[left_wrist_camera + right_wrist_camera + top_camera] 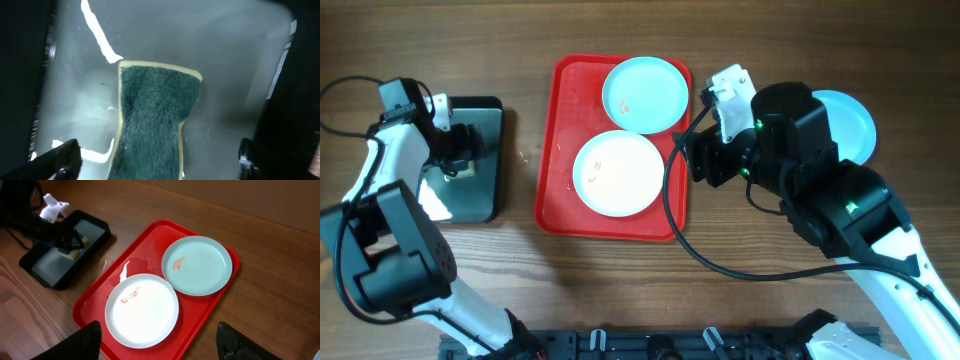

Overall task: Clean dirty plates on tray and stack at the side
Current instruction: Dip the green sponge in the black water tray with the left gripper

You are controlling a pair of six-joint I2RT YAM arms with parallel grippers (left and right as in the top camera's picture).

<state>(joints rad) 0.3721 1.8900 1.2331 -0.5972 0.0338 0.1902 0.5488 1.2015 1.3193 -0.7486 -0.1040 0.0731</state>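
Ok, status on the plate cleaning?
Left gripper open over sponge. Right gripper open, empty. White plate, turquoise plate smeared, on red tray; third plate off-tray, right. Nothing blocking.

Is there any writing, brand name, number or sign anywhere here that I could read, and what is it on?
No readable text in any of the views.
The red tray, the white plate, the turquoise plate next to it, the third plate off the tray, the black tray and the sponge carry no markings.
The right arm shows only small green lights, no letters or numbers.
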